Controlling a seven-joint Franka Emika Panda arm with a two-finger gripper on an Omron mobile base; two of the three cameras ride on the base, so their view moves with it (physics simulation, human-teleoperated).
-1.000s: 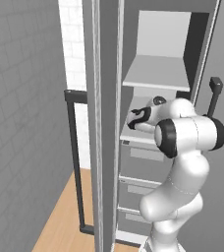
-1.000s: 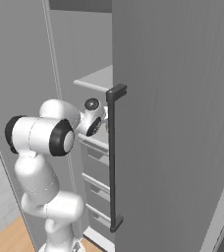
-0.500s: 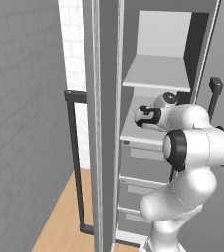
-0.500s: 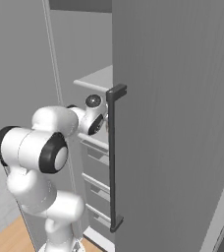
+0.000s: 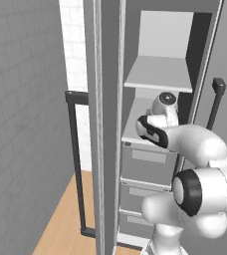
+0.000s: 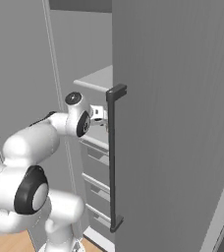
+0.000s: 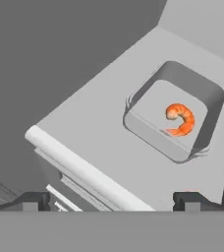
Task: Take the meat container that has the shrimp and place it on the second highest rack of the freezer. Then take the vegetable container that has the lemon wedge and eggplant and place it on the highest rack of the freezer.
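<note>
In the hand view, the meat container [image 7: 175, 115] sits at the centre right of the frame on a grey freezer rack [image 7: 92, 133], with an orange shrimp [image 7: 181, 118] inside it. The hand [image 7: 113, 201] hangs at the bottom edge, its fingers [image 7: 34, 201] spread wide apart and holding nothing, clear of the container.

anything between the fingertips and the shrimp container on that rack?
Nothing: in the hand view, bare grey rack surface runs from the open gripper up to the shrimp container. The shrimp lies inside it.
</note>
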